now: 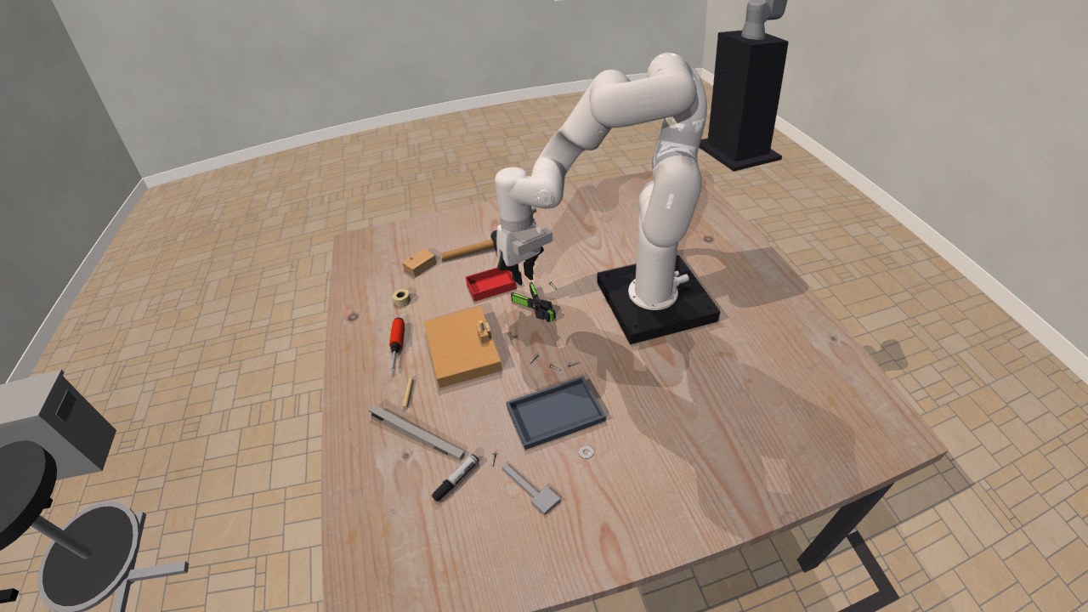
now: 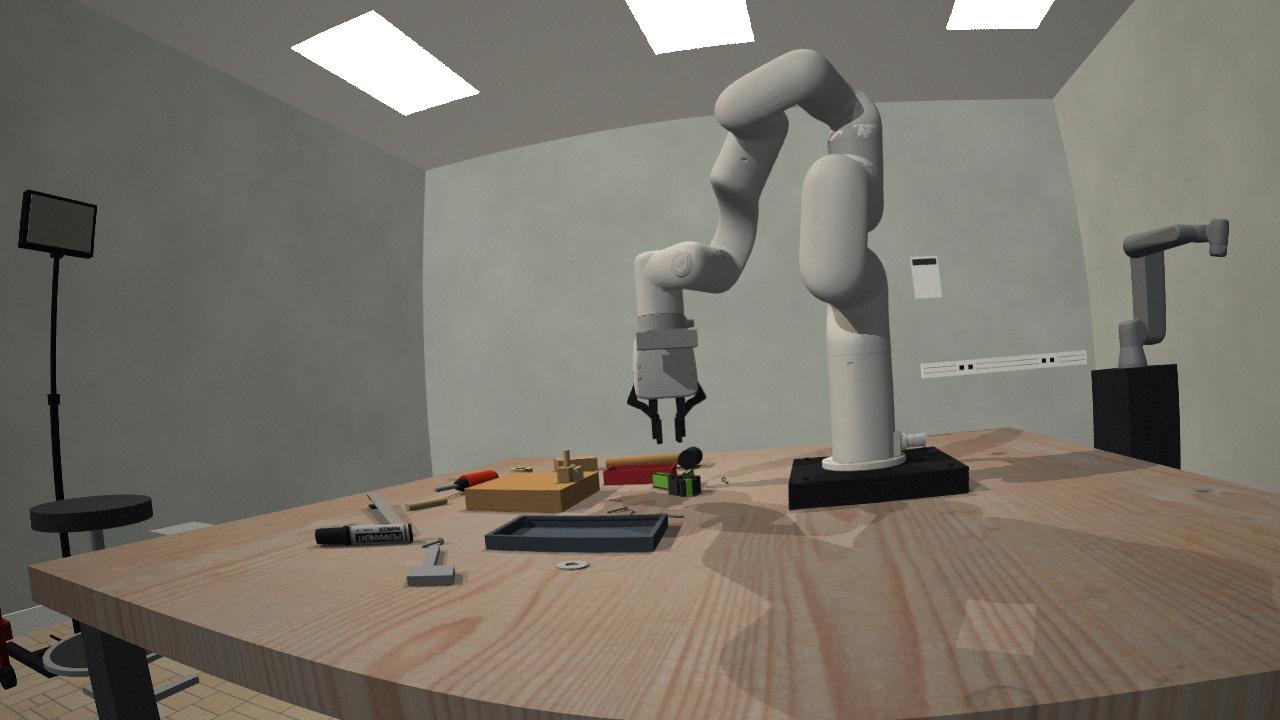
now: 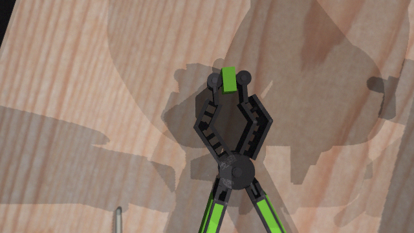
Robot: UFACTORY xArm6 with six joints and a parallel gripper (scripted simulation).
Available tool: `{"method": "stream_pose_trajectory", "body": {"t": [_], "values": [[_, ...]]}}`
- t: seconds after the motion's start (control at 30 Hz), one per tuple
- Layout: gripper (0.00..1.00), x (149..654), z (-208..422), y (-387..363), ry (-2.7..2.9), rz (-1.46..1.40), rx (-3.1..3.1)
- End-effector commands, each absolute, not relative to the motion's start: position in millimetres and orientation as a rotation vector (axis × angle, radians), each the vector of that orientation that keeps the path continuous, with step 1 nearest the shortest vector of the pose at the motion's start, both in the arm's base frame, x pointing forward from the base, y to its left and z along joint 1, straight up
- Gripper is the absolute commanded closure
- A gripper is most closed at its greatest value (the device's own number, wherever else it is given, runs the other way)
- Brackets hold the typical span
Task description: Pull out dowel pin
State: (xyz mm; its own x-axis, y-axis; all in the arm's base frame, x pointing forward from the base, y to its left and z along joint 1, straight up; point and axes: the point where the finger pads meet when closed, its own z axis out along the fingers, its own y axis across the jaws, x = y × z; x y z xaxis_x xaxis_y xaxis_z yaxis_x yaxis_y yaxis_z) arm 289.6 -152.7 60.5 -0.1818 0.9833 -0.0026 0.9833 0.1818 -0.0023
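Note:
The spring clamp [image 1: 535, 303], black with green handles, lies loose on the table between the red tray and the robot base. In the wrist view the spring clamp [image 3: 231, 129] fills the middle, with a small green piece [image 3: 228, 79] between its jaw tips. My gripper [image 1: 527, 270] hangs above the clamp, fingers pointing down, a little apart and empty; it also shows in the exterior view [image 2: 669, 437]. The small wooden block [image 1: 484, 331] with its dowel pin standing up [image 2: 565, 463] sits at the right edge of the bench board [image 1: 461, 346].
A red tray [image 1: 490, 284], a mallet [image 1: 464, 248], a loose wood block [image 1: 418, 262], a tape roll [image 1: 400, 297] and a screwdriver [image 1: 396, 337] lie to the left. A dark tray [image 1: 556, 410], ruler [image 1: 416, 431], marker [image 1: 455, 477] and loose screws [image 1: 551, 364] lie nearer. The robot base [image 1: 658, 303] stands right.

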Motion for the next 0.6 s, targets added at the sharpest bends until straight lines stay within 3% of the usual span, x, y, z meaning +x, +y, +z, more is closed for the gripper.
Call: {"method": "stream_pose_trajectory", "body": {"t": [0.0, 0.5, 0.53, 0.57], "values": [[0.72, 286.6, 60.6, -154.8, 2.462, 0.006, 1.946], [0.72, 283.8, 59.9, -155.7, 2.494, 0.005, 1.906], [0.23, 283.8, 59.9, -155.7, 2.494, 0.005, 1.906], [0.23, 283.8, 59.9, -155.7, 2.494, 0.005, 1.906]]}}
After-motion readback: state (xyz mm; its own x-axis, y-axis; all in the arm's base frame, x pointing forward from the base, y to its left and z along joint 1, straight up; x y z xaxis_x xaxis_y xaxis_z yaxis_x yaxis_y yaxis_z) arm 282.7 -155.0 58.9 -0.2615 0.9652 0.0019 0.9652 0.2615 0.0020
